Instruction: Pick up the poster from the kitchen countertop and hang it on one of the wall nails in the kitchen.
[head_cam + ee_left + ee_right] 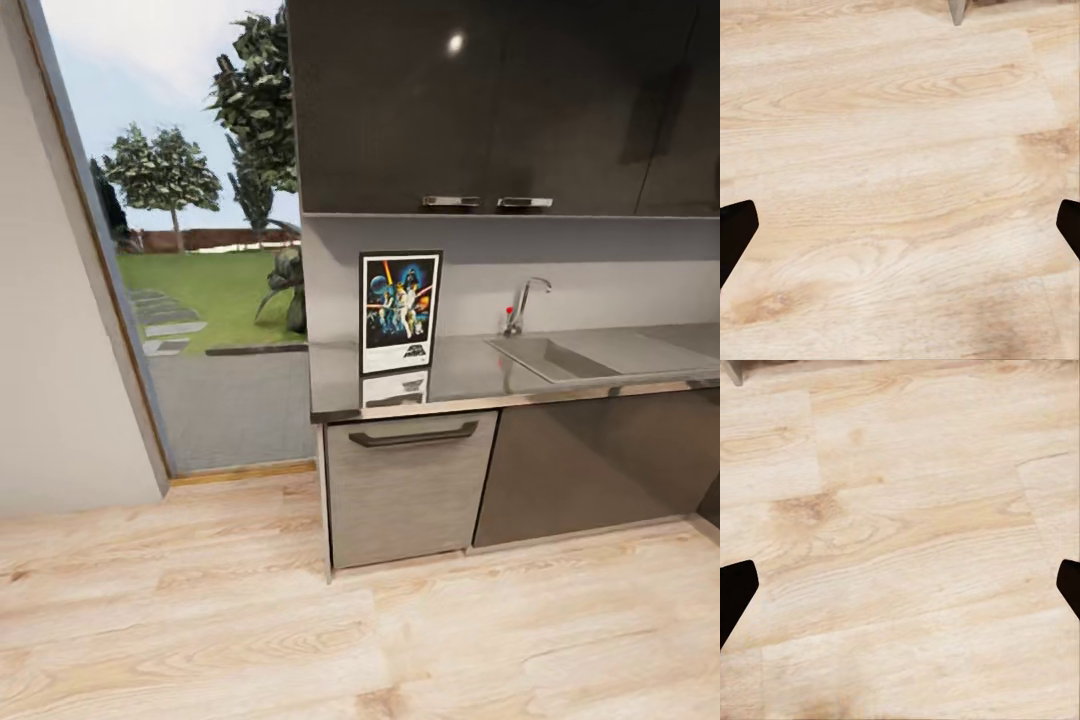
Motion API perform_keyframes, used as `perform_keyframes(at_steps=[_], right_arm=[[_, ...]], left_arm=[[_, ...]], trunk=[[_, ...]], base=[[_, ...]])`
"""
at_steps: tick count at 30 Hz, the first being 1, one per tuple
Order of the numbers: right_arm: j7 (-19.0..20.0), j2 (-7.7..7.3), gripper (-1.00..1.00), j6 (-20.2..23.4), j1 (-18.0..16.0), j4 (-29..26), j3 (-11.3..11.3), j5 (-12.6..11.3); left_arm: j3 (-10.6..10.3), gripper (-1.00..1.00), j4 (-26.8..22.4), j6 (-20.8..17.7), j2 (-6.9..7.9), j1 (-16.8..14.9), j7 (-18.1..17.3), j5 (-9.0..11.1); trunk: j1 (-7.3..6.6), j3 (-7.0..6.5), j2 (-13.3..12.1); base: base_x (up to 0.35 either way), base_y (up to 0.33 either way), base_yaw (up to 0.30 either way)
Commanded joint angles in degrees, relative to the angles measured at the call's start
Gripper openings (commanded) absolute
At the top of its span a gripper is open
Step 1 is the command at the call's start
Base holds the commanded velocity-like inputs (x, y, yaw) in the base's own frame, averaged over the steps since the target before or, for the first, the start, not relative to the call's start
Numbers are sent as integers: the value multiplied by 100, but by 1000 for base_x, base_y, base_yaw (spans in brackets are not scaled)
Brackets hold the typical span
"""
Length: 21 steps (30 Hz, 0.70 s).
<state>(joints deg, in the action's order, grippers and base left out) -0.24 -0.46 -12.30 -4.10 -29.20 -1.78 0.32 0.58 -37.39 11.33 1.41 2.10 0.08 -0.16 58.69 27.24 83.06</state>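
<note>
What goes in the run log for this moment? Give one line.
phase: approach | poster: upright on countertop, away from wall, left of sink | left claw: open, over floor | right claw: open, over floor | nothing held

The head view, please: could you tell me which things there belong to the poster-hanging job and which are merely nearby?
For the job:
poster, upright on the countertop
kitchen countertop

Merely nearby:
sink
tap
upper cabinets
drawer

Glossy grey countertop (470,372) under upright poster (400,312)
</note>
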Motion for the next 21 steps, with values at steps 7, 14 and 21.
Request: perform_keyframes(at_steps=[7,14,21], right_arm=[[-2,2,100,-18,-3,-5,-1,3],[-11,-34,100,-18,-9,-13,-51,-6],[-27,-209,100,-18,-54,-18,-75,-21]], left_arm=[[4,100,-5,9,0,1,1,-1],[-26,100,-420,-6,-22,1,-32,17],[-43,100,-3259,-1023,-33,1,-72,40]], trunk=[[3,5,2],[3,5,2],[3,5,2]], base=[[329,0,1],[241,0,0],[28,0,0]])
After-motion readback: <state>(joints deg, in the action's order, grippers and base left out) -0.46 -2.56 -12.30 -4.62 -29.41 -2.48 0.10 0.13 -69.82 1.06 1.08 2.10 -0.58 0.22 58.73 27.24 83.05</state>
